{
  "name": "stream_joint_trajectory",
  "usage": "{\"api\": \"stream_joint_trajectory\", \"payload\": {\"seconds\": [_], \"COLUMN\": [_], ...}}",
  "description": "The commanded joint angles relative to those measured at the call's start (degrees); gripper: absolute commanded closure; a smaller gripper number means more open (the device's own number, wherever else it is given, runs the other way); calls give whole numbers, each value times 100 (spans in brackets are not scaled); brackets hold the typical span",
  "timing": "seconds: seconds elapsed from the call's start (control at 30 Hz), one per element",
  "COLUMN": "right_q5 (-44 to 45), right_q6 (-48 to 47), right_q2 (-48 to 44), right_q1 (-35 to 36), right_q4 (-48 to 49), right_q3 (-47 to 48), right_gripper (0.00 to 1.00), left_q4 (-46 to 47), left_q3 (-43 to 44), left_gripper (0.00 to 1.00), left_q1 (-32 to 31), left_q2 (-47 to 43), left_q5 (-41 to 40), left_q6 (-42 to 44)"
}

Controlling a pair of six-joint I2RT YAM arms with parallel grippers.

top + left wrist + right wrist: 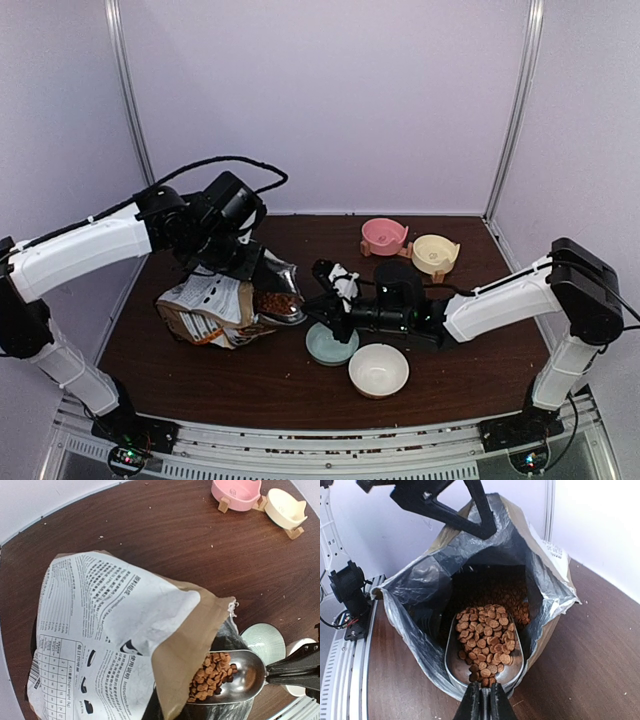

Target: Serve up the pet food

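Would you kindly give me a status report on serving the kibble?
Left gripper shut on food bag rim. Right gripper shut on metal scoop handle. Kibble heaped in scoop, inside bag mouth. Nothing blocking.

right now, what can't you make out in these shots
- Pet food depth in the bag: right wrist view, scoop and shadow hide it.
- Inside of the teal bowl: top view, right gripper covers part.
- Bag's small print: top view, too small.
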Motion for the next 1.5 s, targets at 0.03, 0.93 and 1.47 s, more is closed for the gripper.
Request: {"api": "stream_joint_trajectory", "payload": {"seconds": [0.03, 0.93, 1.47], "right_q5": [167, 730, 895], "right_q6": [47, -33, -253], "right_q2": [-743, -2531, -3241], "right_q1": [-16, -270, -2558], "right_q4": [612, 90, -575], "right_q3": [-301, -846, -1465], "right_gripper": [100, 100, 100], "left_q4": [259, 943, 1234], "left_q3": [160, -255, -352], "left_gripper": [100, 100, 100], "left_q1": [20, 512, 512], "left_q2": [-544, -1181, -1144], "left_q5": [-323, -15, 113], "left_q6": [-306, -646, -500]}}
